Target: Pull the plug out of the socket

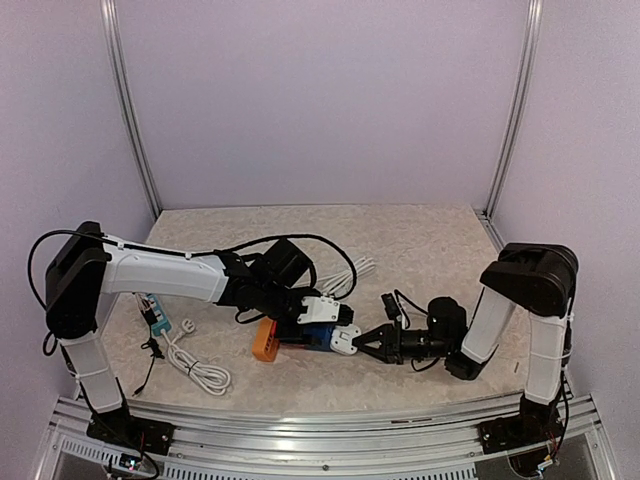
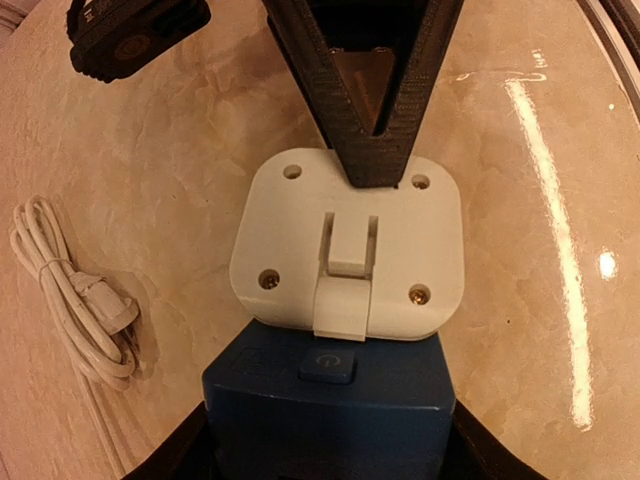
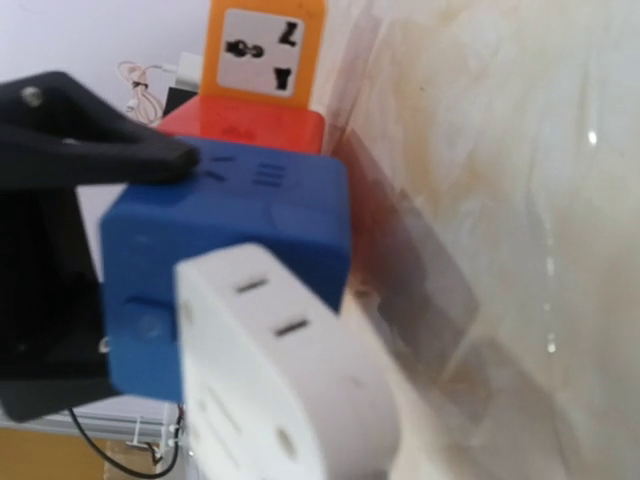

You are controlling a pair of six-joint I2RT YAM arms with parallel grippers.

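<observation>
The right fingers [image 2: 335, 110] are drawn nearly together into a narrow V, their tips still part open at the far edge of the white plug [image 2: 345, 245], a rounded square plastic plate with four screw holes. How much of that edge is between the tips is hidden. The right fingers are not seen in the right wrist view, where the white plug fills the lower centre, blurred and cut off at the bottom.

The left fingers [image 3: 110, 150] are half spread and clamped on the blue socket block [image 2: 325, 400], a plastic cube with a small square button. The white plug is still seated against the block's face, between the two sets of fingers. In the left wrist view only dark slivers of the left fingers are seen at the bottom corners.

Behind the left fingers, an orange socket cube [image 3: 265, 50] with a white outlet face is joined to the block through a red section [image 3: 245, 125].

Everything is carried by a glossy beige marbled table [image 1: 420, 250] that shows bright reflections. To the left of the left fingers a coiled white cable [image 1: 195, 365] lies on the table. Farther left, a light-blue power strip [image 1: 155, 312] is partly hidden under the left arm. Beyond the fingers a white bundle [image 1: 355, 268] is too small to identify.

The table is enclosed by plain lilac walls [image 1: 320, 100] with aluminium posts [image 1: 128, 110] in the corners, and an aluminium rail [image 1: 330, 420] runs along the near edge.
</observation>
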